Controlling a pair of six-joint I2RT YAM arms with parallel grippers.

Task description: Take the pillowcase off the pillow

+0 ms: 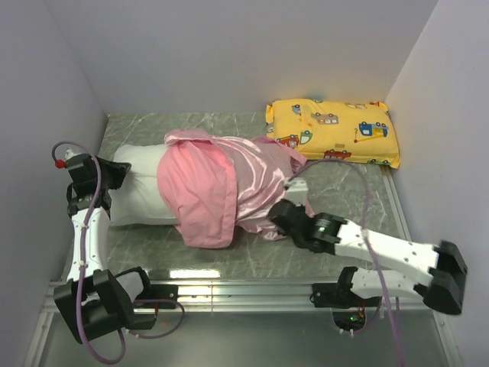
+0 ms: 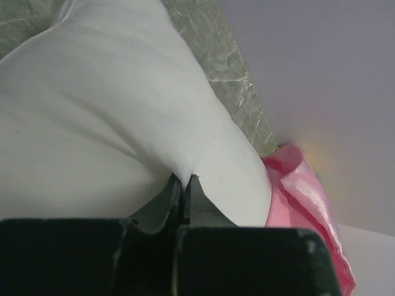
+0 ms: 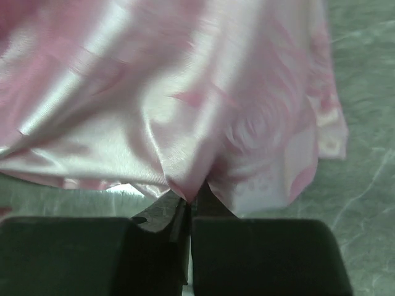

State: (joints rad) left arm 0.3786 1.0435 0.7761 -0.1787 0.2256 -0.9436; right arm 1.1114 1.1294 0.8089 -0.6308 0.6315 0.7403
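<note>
Jaws are pinched closed on both sides: your left jaws nip the pillow (image 1: 137, 191) at its bare white end, anchoring it on the desk (image 1: 344, 183), while your right jaws clamp a fold of the pillowcase (image 1: 221, 187), seemingly set to drag it rightward. It covers the pillow's right half.

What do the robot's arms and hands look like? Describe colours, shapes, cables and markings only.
Both arms are white box-like links with black joints. A lilac cable loops along the left arm, topped by a red cap; another arcs over the right arm, which shows a green light. The left hand and right hand each have two dark tapering fingers.
</note>
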